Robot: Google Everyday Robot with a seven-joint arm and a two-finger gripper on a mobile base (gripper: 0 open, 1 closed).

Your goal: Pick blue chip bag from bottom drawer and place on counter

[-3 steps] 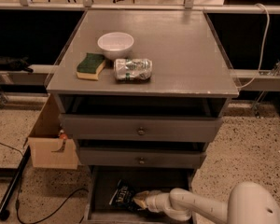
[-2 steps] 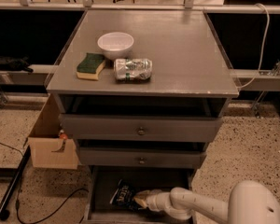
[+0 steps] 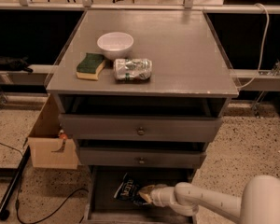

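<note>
The blue chip bag lies crumpled on the floor of the open bottom drawer, dark navy with white lettering. My gripper reaches into the drawer from the right on a white arm and is at the bag's right edge, touching it. The counter is the flat grey top of the cabinet, far above the gripper.
On the counter's left part stand a white bowl, a green and yellow sponge and a crushed silver-green can. Two knobbed drawers overhang the bottom drawer. A cardboard box stands left of the cabinet, with cables on the floor.
The gripper has stayed at the bag's right edge. The bag and the arm have shifted a little, the arm upward.
</note>
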